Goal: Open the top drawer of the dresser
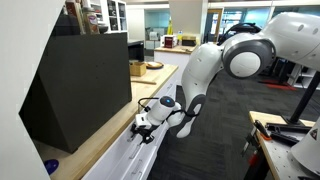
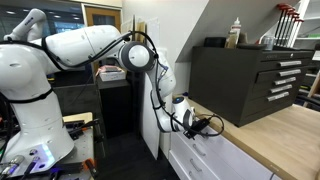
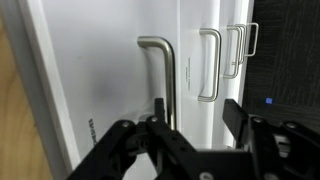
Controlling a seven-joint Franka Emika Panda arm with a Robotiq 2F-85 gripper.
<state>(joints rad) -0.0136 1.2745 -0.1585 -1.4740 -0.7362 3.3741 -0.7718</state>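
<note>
Just below the light wood top of the long white dresser (image 2: 215,162), the black two-finger gripper (image 3: 197,125) hangs at the wide, flat white top drawer (image 3: 105,90). In the wrist view, its jaws stand wide apart. The drawer's slim silver bar handle (image 3: 168,75) lies between them, unclamped.

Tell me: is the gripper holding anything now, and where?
Nothing held, it seems: the gripper stands open around the handle of the top drawer, its bar near one finger, not clamped.
</note>
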